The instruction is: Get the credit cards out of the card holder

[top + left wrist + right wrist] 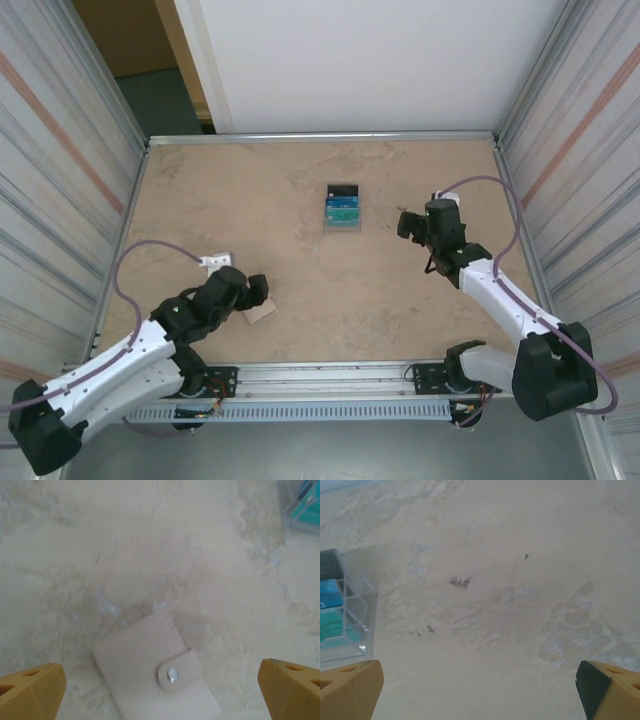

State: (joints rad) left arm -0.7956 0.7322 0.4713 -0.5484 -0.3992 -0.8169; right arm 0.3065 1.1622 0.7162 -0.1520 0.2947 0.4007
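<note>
card holder (155,680) snapped shut, flat on surface (150,540), just ahead of left fingers (30,690) spread wide, right fingers (350,687) also apart and empty, clear stand (362,607) of credit cards (330,594) nearby

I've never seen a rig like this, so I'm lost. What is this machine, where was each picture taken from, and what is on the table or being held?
These are two robot arms bolted at the table's near edge, each ending in a two-finger gripper. The wide picture looks down from above and behind them. The other two come from cameras on the wrists, and the yellow blocks in their bottom corners are the fingers. The left gripper is open over a small tan card holder, which is snapped shut. The right gripper is open over bare table. Farther back, a clear stand holds black, blue and teal cards. Neither gripper holds anything.
</note>
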